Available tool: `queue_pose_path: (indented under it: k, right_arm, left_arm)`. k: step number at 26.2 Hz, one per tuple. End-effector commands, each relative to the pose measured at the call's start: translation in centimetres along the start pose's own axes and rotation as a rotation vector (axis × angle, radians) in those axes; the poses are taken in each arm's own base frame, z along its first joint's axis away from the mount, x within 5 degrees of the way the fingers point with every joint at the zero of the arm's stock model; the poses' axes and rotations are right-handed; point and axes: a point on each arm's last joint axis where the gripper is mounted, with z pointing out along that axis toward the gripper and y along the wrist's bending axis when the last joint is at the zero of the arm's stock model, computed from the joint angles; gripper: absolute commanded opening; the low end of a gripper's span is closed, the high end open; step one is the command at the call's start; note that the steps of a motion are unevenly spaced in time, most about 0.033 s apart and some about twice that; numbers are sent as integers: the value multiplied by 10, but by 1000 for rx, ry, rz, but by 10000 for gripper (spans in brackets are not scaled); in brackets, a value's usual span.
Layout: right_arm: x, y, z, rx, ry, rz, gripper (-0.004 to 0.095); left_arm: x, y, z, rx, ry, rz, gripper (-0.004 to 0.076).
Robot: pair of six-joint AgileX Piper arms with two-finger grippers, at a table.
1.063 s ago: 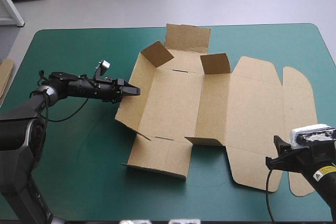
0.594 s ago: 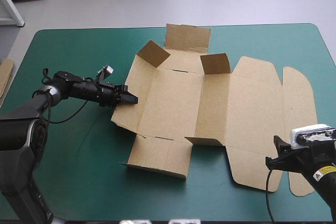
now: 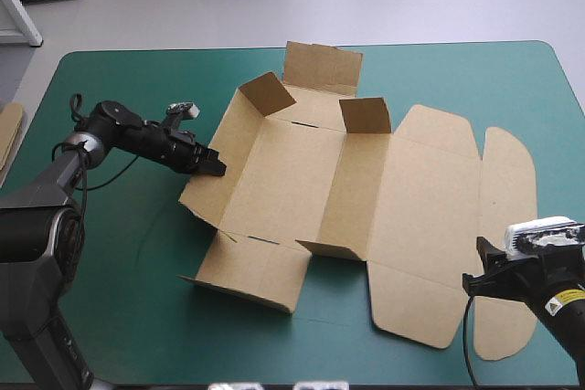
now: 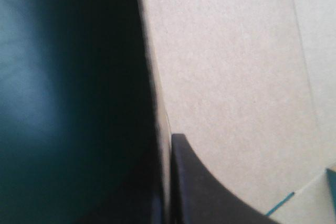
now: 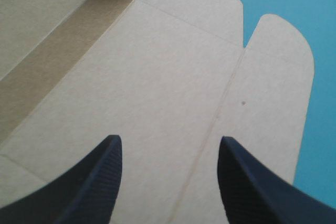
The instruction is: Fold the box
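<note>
Brown box (image 3: 302, 180) dragged left; left gripper (image 3: 218, 167) pinching edge.

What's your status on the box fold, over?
Left gripper shut on the box, left wall. Right gripper open above the flat lid. Spare board at the table left edge, apart.

The left end effector (image 3: 214, 165) touches the left wall of the box (image 3: 302, 171).

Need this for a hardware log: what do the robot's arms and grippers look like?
The left arm is dark grey, its slim forearm black up to the left gripper. The right arm is black with a yellow label. The right gripper has two broad black fingers, curved like fins.
</note>
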Motion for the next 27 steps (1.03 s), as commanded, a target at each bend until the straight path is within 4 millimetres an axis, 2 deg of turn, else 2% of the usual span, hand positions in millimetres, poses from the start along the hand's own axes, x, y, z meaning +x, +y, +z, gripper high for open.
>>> queue_pose_path:
  k: [1,5,9,11,16,21,27]
  right_arm:
    - [-15,-1,-4,6,-80,-8,509]
    - [-15,-1,-4,6,-80,-8,509]
    - [-15,0,-4,5,-86,-5,509]
    - [-17,0,-4,-1,-98,4,509]
    - [-19,0,-4,0,-125,7,509]
    - [-18,0,0,-5,-95,70,509]
    - [-19,-1,11,-3,-48,97,509]
  left_arm:
    - [-28,-28,-39,-187,30,318,-8]
    - [-73,-72,-62,-383,-40,871,-8]
    - [-95,-102,-65,-497,-127,1119,-8]
    - [-100,-122,-58,-504,-136,1259,-8]
    - [-103,-150,-45,-511,-158,1367,-8]
    - [-101,-184,-37,-612,-147,1473,-8]
    - [-90,-233,-43,-723,-165,1508,-9]
